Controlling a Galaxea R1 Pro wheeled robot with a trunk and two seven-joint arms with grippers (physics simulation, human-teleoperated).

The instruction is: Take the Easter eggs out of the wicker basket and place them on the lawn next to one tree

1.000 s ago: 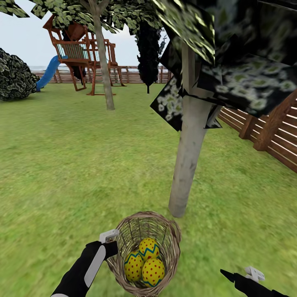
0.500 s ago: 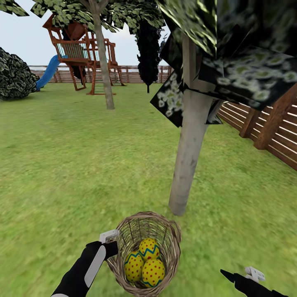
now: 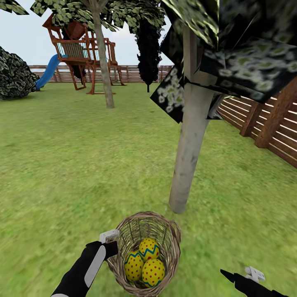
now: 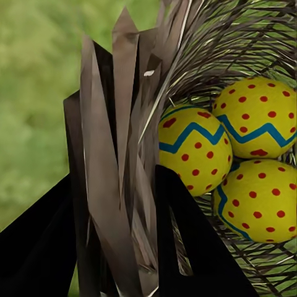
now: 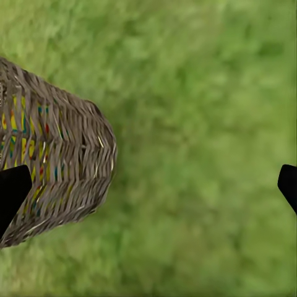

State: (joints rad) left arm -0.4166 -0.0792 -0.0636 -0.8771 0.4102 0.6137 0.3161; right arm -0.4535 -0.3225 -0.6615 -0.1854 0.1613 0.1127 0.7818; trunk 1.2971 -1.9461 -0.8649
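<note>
Left gripper [image 3: 110, 243] clamped on basket [image 3: 170, 231] rim, all three eggs [image 3: 145, 261] inside, tree [image 3: 186, 156] just beyond; right gripper [image 5: 148, 185] wide open, empty; unloading not begun.

The lawn [image 3: 82, 165] formed a wide, flat green ground mottled with lighter and darker patches. The pale grey trunk of the tree [image 3: 187, 156] rose from the grass just beyond the wicker basket [image 3: 173, 243]. A second tree [image 3: 103, 62] stood farther back, with a wooden play structure [image 3: 78, 53] and blue slide [image 3: 48, 72] behind it. A wooden fence [image 3: 268, 128] bordered the grass.
</note>
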